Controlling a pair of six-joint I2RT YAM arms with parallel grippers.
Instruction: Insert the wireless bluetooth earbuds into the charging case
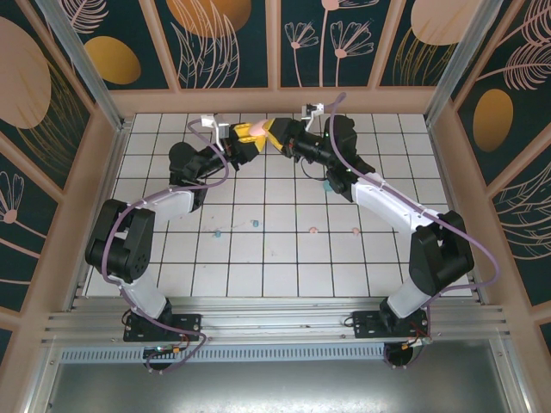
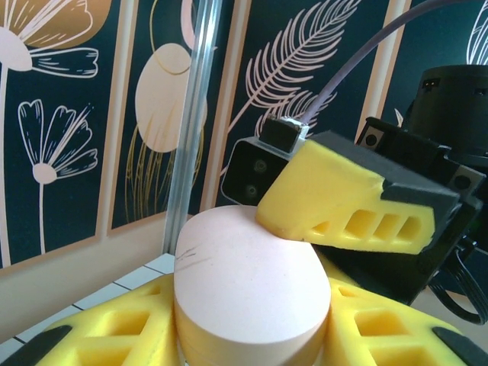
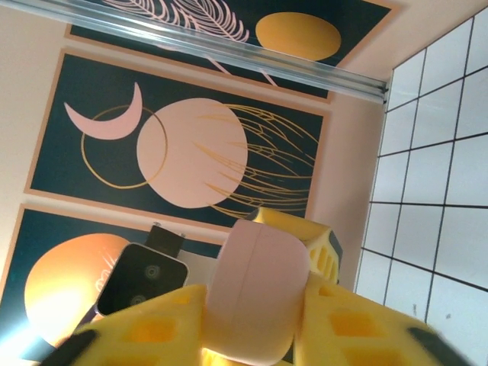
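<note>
Left gripper [image 1: 247, 135]: clenched on the pink case [image 1: 256, 129]. In my left wrist view its yellow foam fingers [image 2: 114, 324] press the case [image 2: 252, 282] from both sides.
Right gripper [image 1: 275, 134]: grasping the same case from the opposite side. In my right wrist view the case [image 3: 255, 293] sits wedged between its fingers [image 3: 358, 320].
Contact: in the left wrist view one right-gripper finger [image 2: 343, 206] lies on the case's upper edge.
Case: held between the two arms near the far edge of the table [image 1: 284, 275]. I read it as closed, with a seam visible in the right wrist view.
Earbuds: loose on the table around its middle, in a rough row, well apart from the case.
Teal earbuds: one [image 1: 218, 232] left in the row, the other [image 1: 256, 224] just right of it.
Pink earbuds [image 1: 313, 230]: two, further right in the row.
</note>
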